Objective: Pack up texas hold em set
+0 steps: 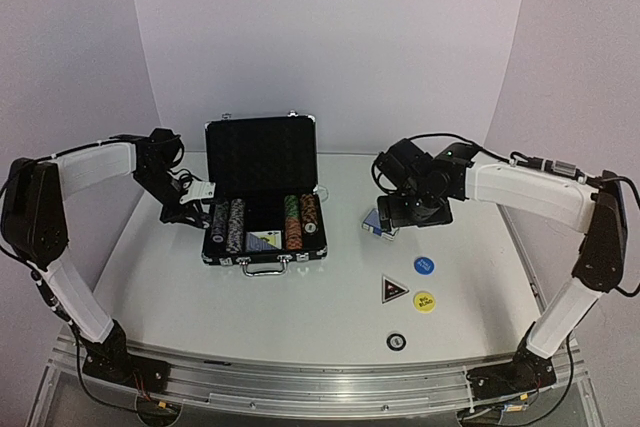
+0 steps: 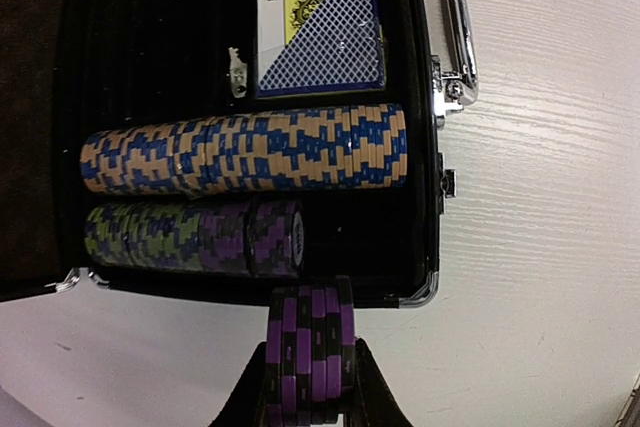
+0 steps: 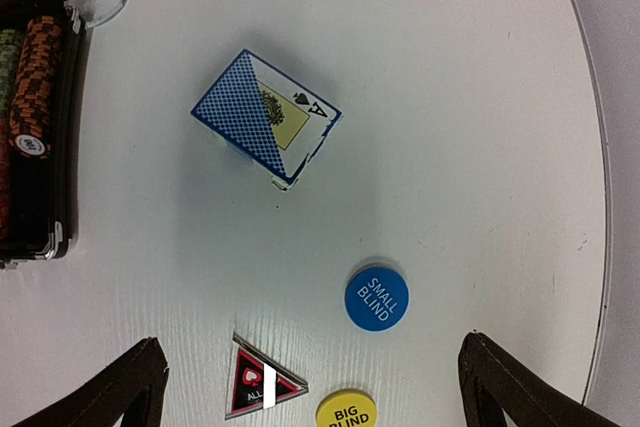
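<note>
Loading chips, your left gripper [image 2: 310, 392] clenches a purple-and-black striped chip stack [image 2: 310, 337] just beside the black silver-trimmed case [image 2: 420, 247]; slot it into the short row [image 2: 200, 237]. Your right gripper [image 3: 312, 367] hangs released.

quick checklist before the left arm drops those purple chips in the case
1. left gripper shut on purple chips: ok
2. chips lined up over their slot: not ok, they sit at the case side wall
3. free room past the end of the purple row: ok
4. lid up, clear of the rows: ok
5. right gripper open, away from the case: ok
</note>
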Tool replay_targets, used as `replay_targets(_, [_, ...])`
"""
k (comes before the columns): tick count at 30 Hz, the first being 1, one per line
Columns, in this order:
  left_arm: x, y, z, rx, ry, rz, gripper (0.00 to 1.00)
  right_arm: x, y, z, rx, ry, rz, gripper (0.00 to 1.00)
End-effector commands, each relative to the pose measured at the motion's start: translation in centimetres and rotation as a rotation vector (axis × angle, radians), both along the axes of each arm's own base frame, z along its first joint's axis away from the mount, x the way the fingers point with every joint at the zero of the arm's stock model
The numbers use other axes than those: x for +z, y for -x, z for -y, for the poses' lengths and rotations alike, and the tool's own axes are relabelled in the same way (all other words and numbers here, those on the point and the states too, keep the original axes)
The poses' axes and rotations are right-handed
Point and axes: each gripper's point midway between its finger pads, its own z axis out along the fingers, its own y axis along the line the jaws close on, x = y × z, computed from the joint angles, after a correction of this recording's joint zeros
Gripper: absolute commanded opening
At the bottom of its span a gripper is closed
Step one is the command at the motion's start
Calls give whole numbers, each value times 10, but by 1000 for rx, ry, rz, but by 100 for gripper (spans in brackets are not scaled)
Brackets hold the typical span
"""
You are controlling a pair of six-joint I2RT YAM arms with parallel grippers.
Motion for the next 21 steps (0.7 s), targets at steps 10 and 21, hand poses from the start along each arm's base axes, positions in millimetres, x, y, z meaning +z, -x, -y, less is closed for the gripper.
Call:
replay_targets(10, [-30,0,11,-59,71,-19,0,20,11,16,-118,-94,58,98])
replay_targets(21, [-62,-9,16,-47,-11,-16,0,16,17,21,-122,-81,35,98])
